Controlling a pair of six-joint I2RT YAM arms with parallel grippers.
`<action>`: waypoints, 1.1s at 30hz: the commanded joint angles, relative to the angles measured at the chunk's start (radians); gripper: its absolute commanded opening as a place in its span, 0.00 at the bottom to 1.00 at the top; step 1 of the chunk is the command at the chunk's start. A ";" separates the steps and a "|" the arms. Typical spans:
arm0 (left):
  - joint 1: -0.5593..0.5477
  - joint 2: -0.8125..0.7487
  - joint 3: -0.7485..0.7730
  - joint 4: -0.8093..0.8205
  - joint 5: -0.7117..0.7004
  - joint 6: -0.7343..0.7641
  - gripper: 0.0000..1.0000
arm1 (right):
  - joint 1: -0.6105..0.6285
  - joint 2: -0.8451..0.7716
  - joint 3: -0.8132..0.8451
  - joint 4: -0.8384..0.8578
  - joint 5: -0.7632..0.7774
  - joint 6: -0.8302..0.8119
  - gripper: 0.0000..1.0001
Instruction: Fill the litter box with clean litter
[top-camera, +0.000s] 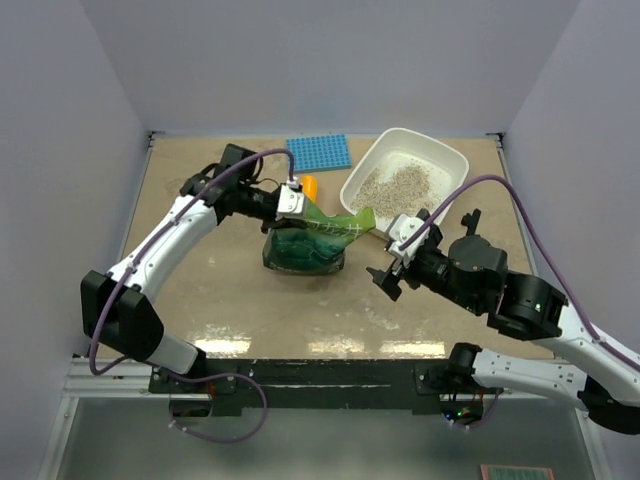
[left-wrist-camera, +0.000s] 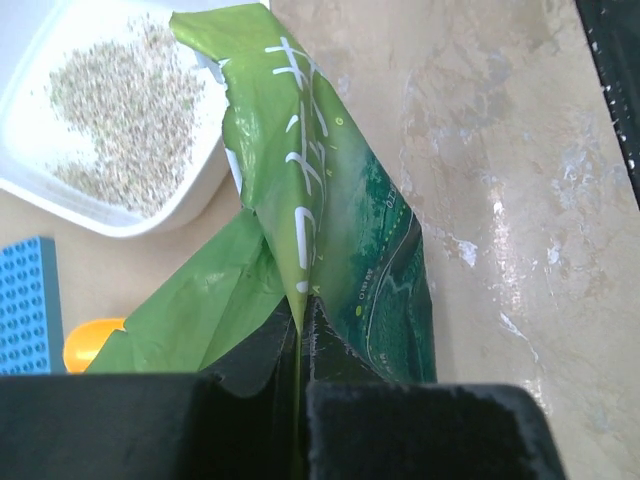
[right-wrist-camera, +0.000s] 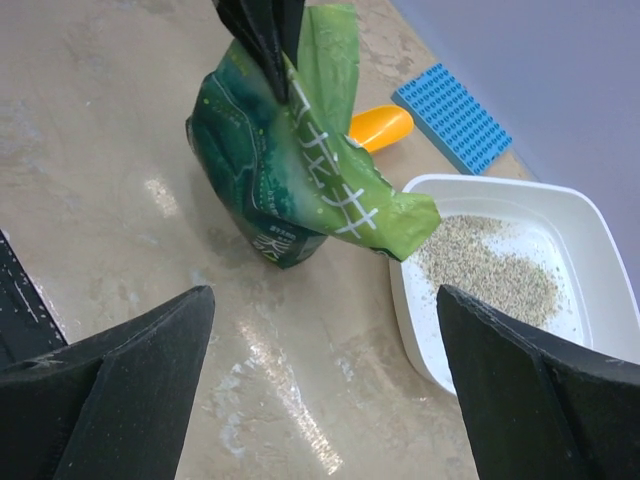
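The white litter box (top-camera: 440, 152) sits at the back right and holds a loose heap of beige clean litter (top-camera: 398, 184). It also shows in the left wrist view (left-wrist-camera: 110, 222) and the right wrist view (right-wrist-camera: 600, 240). A green foil bag (top-camera: 305, 245) stands on the table left of the box, its open top tilted towards the box rim. My left gripper (top-camera: 291, 200) is shut on the bag's upper fold (left-wrist-camera: 300, 230). My right gripper (top-camera: 393, 263) is open and empty, in front of the box, right of the bag (right-wrist-camera: 270, 170).
A blue studded mat (top-camera: 318, 152) lies at the back centre. An orange scoop (top-camera: 309, 186) lies behind the bag, between the mat and the box. White walls close the table at the back and both sides.
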 joint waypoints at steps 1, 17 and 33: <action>0.021 -0.013 0.184 0.044 0.403 0.164 0.00 | -0.002 0.018 0.068 -0.072 -0.067 -0.050 0.96; 0.004 -0.027 -0.220 0.080 0.394 0.173 0.00 | -0.013 0.191 0.114 -0.198 -0.361 -0.312 0.87; -0.007 -0.066 -0.298 0.162 0.406 0.104 0.00 | -0.213 0.326 0.030 -0.101 -0.619 -0.478 0.66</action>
